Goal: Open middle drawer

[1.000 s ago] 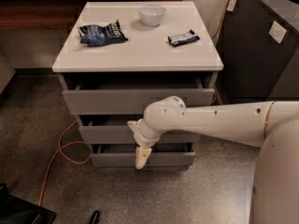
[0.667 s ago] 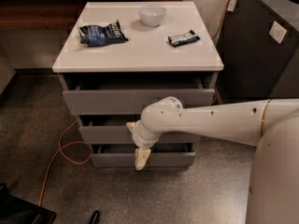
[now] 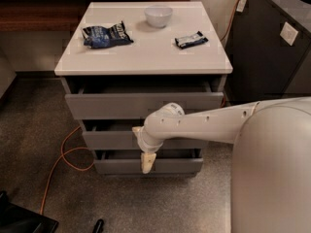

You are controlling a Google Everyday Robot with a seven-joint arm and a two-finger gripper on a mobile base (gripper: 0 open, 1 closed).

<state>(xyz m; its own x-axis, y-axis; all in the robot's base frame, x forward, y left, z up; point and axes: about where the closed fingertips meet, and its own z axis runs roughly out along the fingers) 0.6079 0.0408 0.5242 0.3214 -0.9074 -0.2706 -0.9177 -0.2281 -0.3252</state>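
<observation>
Pincer (image 3: 148,162) hangs pointing down before the bottom drawer (image 3: 172,166); it is fully open and holds nothing. Middle drawer (image 3: 109,140) sits at its 10 o'clock. Surface (image 3: 146,57) at 12 o'clock carries bowl (image 3: 158,16), chip bag (image 3: 106,35), bar (image 3: 191,40).
</observation>
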